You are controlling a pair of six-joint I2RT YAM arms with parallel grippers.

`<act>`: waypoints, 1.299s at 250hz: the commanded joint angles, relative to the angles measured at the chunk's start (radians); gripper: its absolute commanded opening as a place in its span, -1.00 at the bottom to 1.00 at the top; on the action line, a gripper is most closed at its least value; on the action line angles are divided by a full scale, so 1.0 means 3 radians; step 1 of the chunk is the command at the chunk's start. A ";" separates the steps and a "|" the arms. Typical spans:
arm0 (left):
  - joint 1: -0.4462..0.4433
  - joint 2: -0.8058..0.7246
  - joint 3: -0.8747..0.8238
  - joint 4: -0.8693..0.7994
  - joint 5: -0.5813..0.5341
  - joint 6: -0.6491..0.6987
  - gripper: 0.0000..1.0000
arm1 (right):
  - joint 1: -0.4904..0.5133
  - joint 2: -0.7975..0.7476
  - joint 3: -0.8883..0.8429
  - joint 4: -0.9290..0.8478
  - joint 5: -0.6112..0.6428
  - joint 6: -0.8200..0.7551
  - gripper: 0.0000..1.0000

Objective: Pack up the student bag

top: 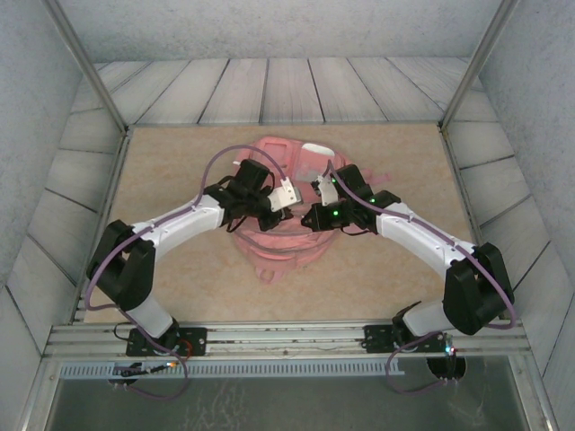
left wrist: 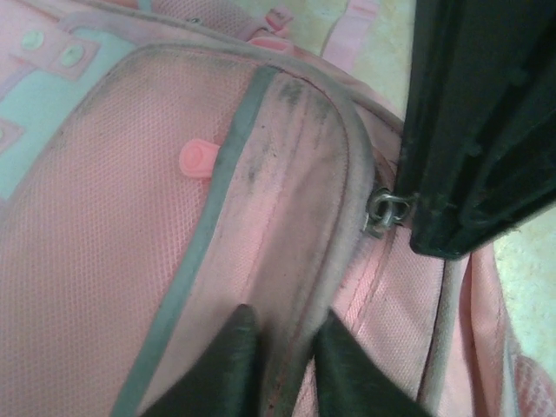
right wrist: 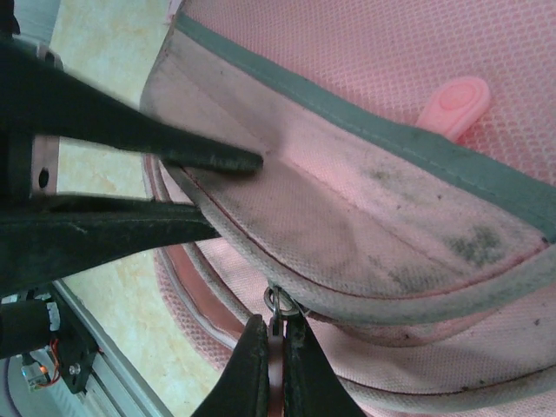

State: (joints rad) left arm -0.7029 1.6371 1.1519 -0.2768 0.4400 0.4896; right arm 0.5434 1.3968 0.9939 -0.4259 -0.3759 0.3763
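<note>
Student bag [top: 280, 247] lying front-up at the middle of the desk [top: 171, 166], long axis running from my bases toward the far edge; which end is its top I cannot tell. My left end effector [left wrist: 285, 328] is narrowed onto the pocket rim [left wrist: 346, 165], one finger inside. My right end effector [right wrist: 275, 326] is pinched on the zip pull [right wrist: 276, 302].

This looks like a robotics lab test cell. The desk [top: 180, 287] beneath the left gripper [left wrist: 282, 347] and right gripper [right wrist: 274, 352] is boxed in by grey panel walls [top: 36, 135] on metal posts [top: 87, 67]. Behind the grippers, at the arms' bases, an aluminium rail [top: 287, 339] carries both mounts and loose purple cables [top: 93, 278]. Beyond the grippers stands a plank-patterned backdrop [top: 269, 90], possibly printed.
</note>
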 commanded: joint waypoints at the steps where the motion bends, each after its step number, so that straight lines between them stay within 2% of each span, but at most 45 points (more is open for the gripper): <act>1: -0.0014 -0.0007 0.0052 0.0002 0.0098 -0.0011 -0.74 | -0.0018 -0.0105 0.0098 -0.0080 0.0108 -0.0114 -1.00; 37: -0.0009 -0.0104 -0.0030 0.0012 0.0028 -0.0033 -0.82 | -0.0163 -0.0143 0.0155 -0.0366 0.0448 -0.0193 -1.00; 101: -0.0007 -0.0263 -0.0156 0.0010 0.0021 -0.0069 -0.90 | -0.0502 -0.0262 0.0148 -0.0601 0.0702 -0.0369 -1.00; 146: -0.0009 -0.0380 -0.0282 0.0109 0.0065 -0.0128 -0.93 | -0.0823 -0.0198 0.0090 -0.0569 0.0721 -0.0365 -1.00; 177: -0.0006 -0.0407 -0.0317 0.0144 0.0173 -0.0146 -0.94 | -0.0951 0.0028 0.0089 -0.0390 0.0717 -0.0418 -1.00; 243: -0.0009 -0.0430 -0.0350 0.0155 0.0272 -0.0185 -0.93 | -0.1028 0.0486 0.0206 0.0108 0.0609 -0.0309 -1.00; 325: -0.0009 -0.0419 -0.0398 0.0156 0.0303 -0.0216 -0.93 | -0.1040 0.0676 0.0264 0.0223 0.0627 -0.0342 -1.00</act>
State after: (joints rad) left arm -0.7090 1.5593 1.0473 -0.1520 0.4488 0.4320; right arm 0.3054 1.5570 1.0615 -0.4152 -0.3973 0.2600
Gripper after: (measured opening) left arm 0.084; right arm 0.066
